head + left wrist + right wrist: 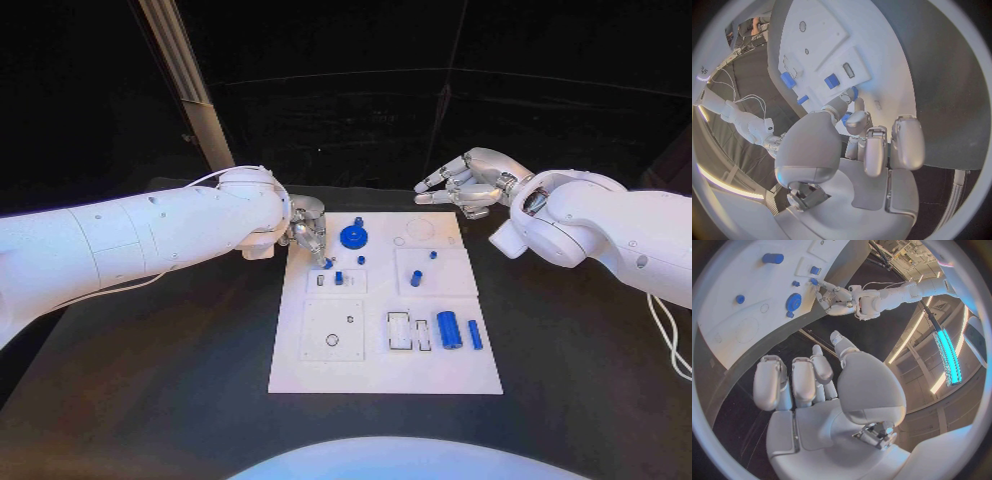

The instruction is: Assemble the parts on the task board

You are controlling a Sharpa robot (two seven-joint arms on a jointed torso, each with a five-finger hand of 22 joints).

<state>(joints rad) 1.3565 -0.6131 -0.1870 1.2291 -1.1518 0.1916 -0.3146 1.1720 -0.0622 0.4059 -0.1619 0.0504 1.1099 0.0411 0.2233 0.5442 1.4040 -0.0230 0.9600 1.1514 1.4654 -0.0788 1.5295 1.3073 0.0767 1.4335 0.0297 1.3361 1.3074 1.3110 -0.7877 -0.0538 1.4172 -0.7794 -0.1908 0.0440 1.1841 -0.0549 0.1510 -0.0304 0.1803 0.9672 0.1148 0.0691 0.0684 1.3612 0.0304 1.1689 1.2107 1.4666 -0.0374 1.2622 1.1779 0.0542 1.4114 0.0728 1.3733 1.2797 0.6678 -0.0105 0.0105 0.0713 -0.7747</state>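
- Head view: the task board (387,375) lies flat at the centre of the black surface (144,400), within reach of both arms. Blue parts are spread over it: a round part (353,237) at 12 o'clock of the board, a cylinder (449,329) and a slim bar (475,334) at 4 o'clock, probably staged loose for later pickup.
- Head view: the left robot hand (304,233) is at the board's 10 o'clock edge, fingertips down at a small blue part (329,263). Judged step: seating or gripping that part. Whether it is actually grasped cannot be told.
- Head view: the right robot hand (464,183) hovers beyond the board's 1 o'clock corner, fingers apart, holding nothing; likely parked clear of the working arm.
- Left wrist view: the left robot hand's fingers (856,122) curl toward a blue piece (846,118) at the board; contact is hidden.
- Right wrist view: the right robot hand (826,390) is released, well apart from the board (748,325).
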